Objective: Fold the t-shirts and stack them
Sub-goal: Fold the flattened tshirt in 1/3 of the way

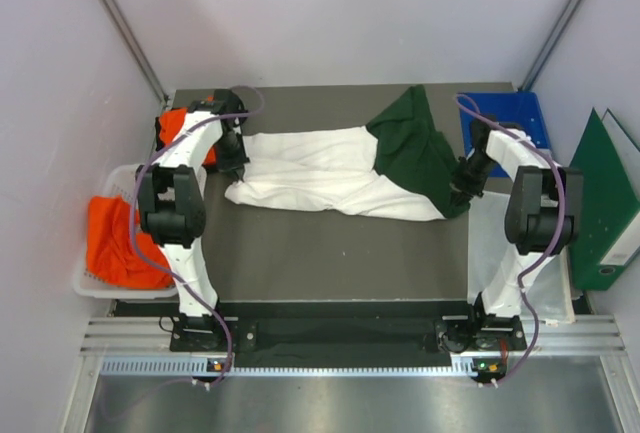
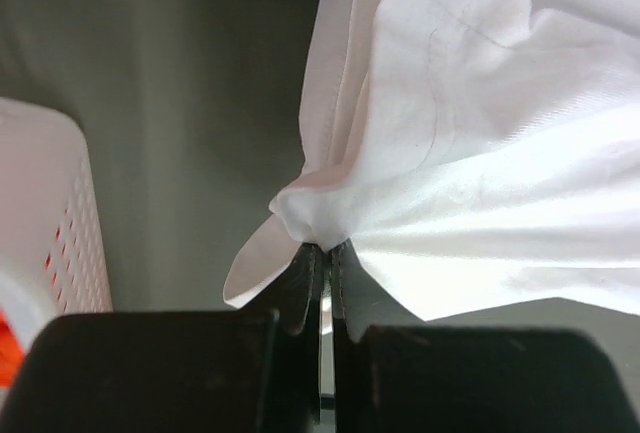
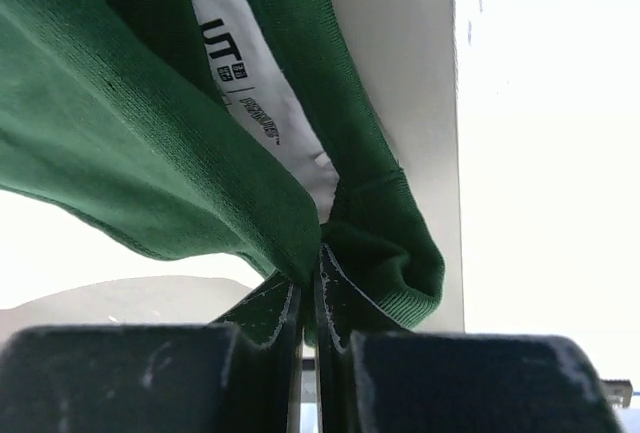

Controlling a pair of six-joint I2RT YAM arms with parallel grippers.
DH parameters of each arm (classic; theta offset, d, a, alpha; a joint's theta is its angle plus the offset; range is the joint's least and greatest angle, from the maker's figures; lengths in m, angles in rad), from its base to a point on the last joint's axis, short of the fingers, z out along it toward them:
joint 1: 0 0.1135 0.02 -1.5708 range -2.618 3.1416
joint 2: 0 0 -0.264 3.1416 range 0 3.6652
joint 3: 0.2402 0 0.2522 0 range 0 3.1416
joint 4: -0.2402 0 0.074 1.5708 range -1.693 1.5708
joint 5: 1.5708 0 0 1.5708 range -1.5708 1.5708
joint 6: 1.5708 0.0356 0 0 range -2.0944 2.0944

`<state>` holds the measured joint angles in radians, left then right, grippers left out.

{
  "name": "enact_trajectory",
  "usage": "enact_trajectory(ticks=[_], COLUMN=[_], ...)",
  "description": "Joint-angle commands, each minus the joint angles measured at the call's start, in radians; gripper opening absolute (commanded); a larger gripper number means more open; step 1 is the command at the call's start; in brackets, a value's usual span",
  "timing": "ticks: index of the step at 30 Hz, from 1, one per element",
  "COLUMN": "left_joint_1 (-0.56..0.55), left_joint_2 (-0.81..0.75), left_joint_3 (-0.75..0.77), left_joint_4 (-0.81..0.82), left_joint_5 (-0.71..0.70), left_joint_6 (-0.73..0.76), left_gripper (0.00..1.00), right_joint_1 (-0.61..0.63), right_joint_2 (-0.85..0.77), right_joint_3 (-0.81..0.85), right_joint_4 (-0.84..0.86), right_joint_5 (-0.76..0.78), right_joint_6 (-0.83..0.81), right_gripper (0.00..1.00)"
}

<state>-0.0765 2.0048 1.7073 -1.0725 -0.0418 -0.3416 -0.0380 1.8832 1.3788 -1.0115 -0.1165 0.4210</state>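
Left pincer (image 2: 322,253) is pinched tight on a white corner of the shirt (image 1: 320,168), near the desk's (image 1: 330,263) left edge. The right pincer (image 3: 318,255) is clamped on green cloth at the shirt's other end, near the right edge. Between them the shirt lies stretched across the far half of the desk, rumpled and not yet folded. Orange shirts (image 1: 115,243) sit in the basket (image 1: 85,288) off the left edge. By the look of it, folding this shirt has barely begun and a stack already lies at the desk's far left corner.
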Motion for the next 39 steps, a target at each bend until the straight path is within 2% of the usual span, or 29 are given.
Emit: enact_trajectory(ticks=[1,10,18,19,20,21,22,23,24,26,27,29,30,34,36,39], left_joint_1=[0.007,-0.008,-0.009,-0.011,-0.011,-0.011,-0.012,-0.014,-0.014,-0.016,-0.016,-0.016,-0.016,-0.011,-0.006,0.000], left_joint_2=[-0.092,-0.178,-0.127,-0.112,-0.106,-0.104,-0.116,-0.127,-0.139,-0.181,-0.190,-0.193,-0.186,-0.086,-0.037,0.069], left_joint_3=[-0.034,-0.287,-0.357,-0.353,-0.347,-0.341,-0.316,-0.301,-0.282,-0.223,-0.203,-0.132,-0.109,0.027,0.078,0.198], left_joint_4=[-0.093,-0.122,-0.164,-0.168,-0.172,-0.173,-0.169,-0.162,-0.152,-0.115,-0.100,-0.072,-0.060,0.000,0.017,0.017], left_joint_5=[0.000,0.013,0.037,0.066,0.074,0.069,0.063,0.059,0.053,0.049,0.051,0.007,0.003,-0.015,-0.004,0.022], left_joint_6=[-0.002,-0.010,0.007,0.007,0.009,0.009,0.012,0.015,0.021,0.029,0.029,0.020,0.018,0.007,-0.013,-0.031], left_gripper=[0.00,0.00,0.00,0.08,0.20,0.40,0.82,0.99,0.99,0.99,0.99,0.99,0.99,0.99,0.99,0.99], right_joint_1=[-0.017,-0.020,-0.051,-0.051,-0.051,-0.051,-0.049,-0.049,-0.049,-0.046,-0.042,-0.042,-0.042,-0.040,-0.037,-0.023], right_joint_2=[-0.084,-0.110,-0.058,-0.047,-0.044,-0.044,-0.041,-0.047,-0.053,-0.087,-0.096,-0.113,-0.108,-0.047,0.029,0.160], right_joint_3=[-0.056,-0.129,-0.044,-0.029,-0.024,-0.018,-0.003,0.008,0.019,0.078,0.104,0.195,0.228,0.377,0.434,0.612], right_joint_4=[-0.048,-0.079,-0.095,-0.101,-0.102,-0.101,-0.107,-0.107,-0.104,-0.095,-0.088,-0.078,-0.076,0.032,0.077,0.152], right_joint_5=[0.028,0.032,0.069,0.066,0.048,0.028,0.009,-0.009,-0.020,-0.028,-0.023,-0.005,-0.002,-0.032,-0.083,-0.162], right_joint_6=[0.025,0.039,0.032,0.027,0.022,0.010,-0.011,-0.019,-0.024,-0.048,-0.054,-0.064,-0.068,-0.094,-0.093,-0.077], right_gripper=[0.00,0.00,0.00,0.00,0.00,0.05,0.07,0.09,0.25,0.46,0.63,0.84,0.99,1.00,1.00,1.00])
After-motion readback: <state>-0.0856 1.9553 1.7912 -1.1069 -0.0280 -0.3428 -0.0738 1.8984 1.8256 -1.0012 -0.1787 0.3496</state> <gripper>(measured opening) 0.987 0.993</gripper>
